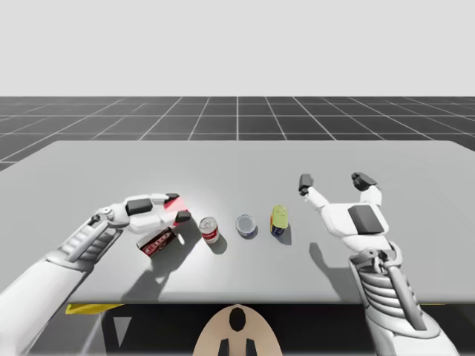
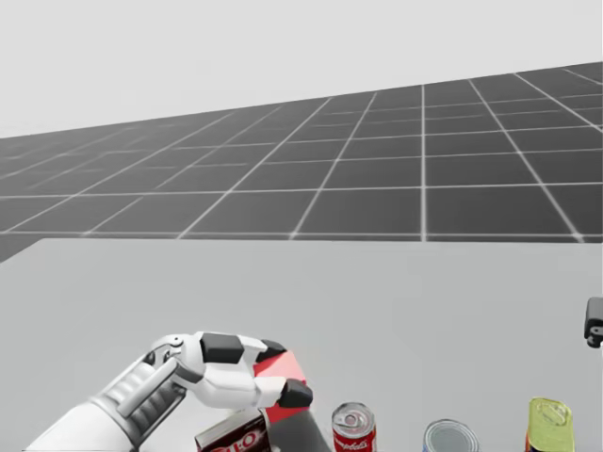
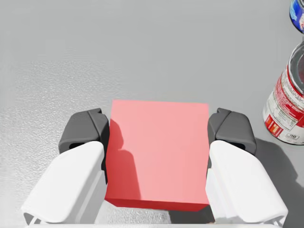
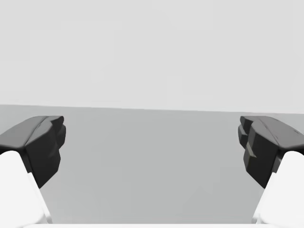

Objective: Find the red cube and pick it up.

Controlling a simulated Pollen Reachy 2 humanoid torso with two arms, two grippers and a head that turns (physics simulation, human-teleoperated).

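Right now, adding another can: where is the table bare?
Bare: the far half of the table, and the gap between yellow can and right gripper. Crowded: red box, left gripper holding the red cube, red-and-white can.

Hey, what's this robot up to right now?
My left gripper is shut on the red cube, one finger on each side; whether it is off the table yet I cannot tell. A box and a red can sit close by. My right gripper hangs open, holding nothing.
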